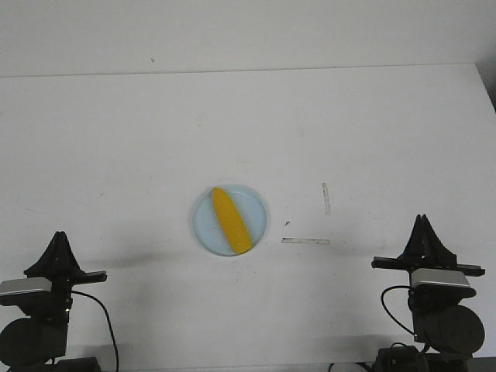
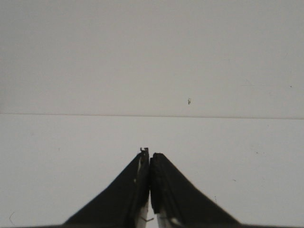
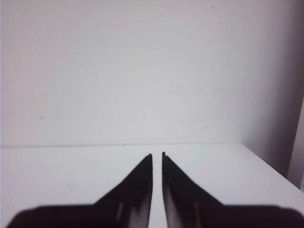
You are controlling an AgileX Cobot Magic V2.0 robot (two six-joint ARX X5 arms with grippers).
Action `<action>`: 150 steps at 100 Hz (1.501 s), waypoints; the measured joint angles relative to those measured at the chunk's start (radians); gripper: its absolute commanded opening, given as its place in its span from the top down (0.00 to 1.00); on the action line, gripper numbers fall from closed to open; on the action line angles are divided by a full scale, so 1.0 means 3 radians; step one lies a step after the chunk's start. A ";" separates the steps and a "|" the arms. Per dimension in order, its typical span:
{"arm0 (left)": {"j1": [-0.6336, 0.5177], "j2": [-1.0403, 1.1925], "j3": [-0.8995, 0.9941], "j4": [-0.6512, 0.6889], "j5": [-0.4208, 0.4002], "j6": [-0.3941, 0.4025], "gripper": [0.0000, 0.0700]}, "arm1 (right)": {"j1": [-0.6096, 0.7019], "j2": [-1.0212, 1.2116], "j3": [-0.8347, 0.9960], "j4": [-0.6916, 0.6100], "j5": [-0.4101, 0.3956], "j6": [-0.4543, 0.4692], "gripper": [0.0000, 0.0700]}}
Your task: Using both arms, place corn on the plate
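Observation:
The yellow corn (image 1: 231,220) lies diagonally on the pale blue plate (image 1: 203,225) at the middle of the white table, its tapered end pointing away from me. My left gripper (image 1: 59,236) is low at the front left, far from the plate, shut and empty; its fingertips meet in the left wrist view (image 2: 149,154). My right gripper (image 1: 423,220) is at the front right, also far from the plate and empty; in the right wrist view (image 3: 156,154) only a thin slit shows between its fingers. Neither wrist view shows the corn or the plate.
Two short strips of clear tape (image 1: 326,198) (image 1: 305,241) lie on the table to the right of the plate. The table's far edge (image 1: 248,70) meets a pale wall. The table's right edge (image 1: 484,85) shows at the far right.

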 measured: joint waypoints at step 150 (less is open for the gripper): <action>-0.0259 -0.0486 -0.1073 0.0467 0.0125 -0.0173 1.00 | 0.0000 0.0000 0.0000 0.0000 0.0000 0.0000 0.95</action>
